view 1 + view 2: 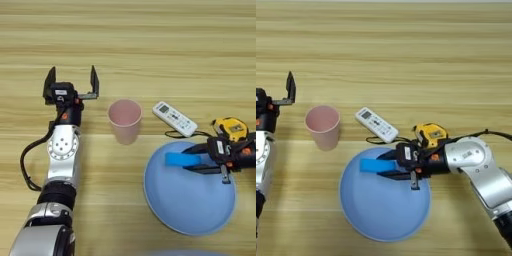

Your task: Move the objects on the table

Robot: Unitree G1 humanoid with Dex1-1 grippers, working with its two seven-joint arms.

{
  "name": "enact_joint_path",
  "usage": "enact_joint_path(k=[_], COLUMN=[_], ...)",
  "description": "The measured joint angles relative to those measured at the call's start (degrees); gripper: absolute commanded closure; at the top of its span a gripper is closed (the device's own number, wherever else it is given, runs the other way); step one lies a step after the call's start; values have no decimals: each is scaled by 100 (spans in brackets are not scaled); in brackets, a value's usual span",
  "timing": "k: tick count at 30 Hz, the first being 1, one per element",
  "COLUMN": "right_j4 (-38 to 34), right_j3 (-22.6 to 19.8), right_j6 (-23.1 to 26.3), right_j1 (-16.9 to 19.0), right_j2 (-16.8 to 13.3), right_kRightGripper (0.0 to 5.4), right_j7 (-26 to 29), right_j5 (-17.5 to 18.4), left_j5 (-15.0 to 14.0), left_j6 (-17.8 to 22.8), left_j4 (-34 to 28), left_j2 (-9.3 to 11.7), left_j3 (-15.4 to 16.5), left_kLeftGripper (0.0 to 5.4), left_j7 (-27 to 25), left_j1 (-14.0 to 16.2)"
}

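Right gripper [387,167] jaws clamped on blue block [375,165] over the plate [381,220], remote [376,124] just beyond, left gripper [71,85] jaws spread wide, pink cup [124,120] just beside them on the surface [150,45]

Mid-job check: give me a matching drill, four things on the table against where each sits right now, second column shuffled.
Things:
1. blue block
2. pink cup
3. remote control
4. tape measure

Places:
A. upright on the table, just right of the open left tool
B. lying beyond the plate's far rim
C. held over the blue plate by the right tool
D. behind the right tool's wrist

Pairs: 1-C, 2-A, 3-B, 4-D
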Motion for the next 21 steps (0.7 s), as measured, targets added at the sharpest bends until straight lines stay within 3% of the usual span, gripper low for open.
enact_joint_path(k=[7,15,21], right_j4=[484,1597,2129], right_j3=[-225,-520,-628], right_j6=[300,932,1171], right_j1=[-466,-1201,-1483], right_j2=[380,1026,1372], right_kRightGripper=[399,399,400], right_j7=[-826,-2125,-2589], right_j5=[-160,-443,-479], left_j5=[3,6,9], left_j6=[-32,-56,-61], left_j4=[56,129,165], left_j2=[0,-5,-7], left_j3=[-1,-4,-6], left_kLeftGripper=[0,0,0], left_j7=[34,60,78], left_j1=[-18,-38,-44])
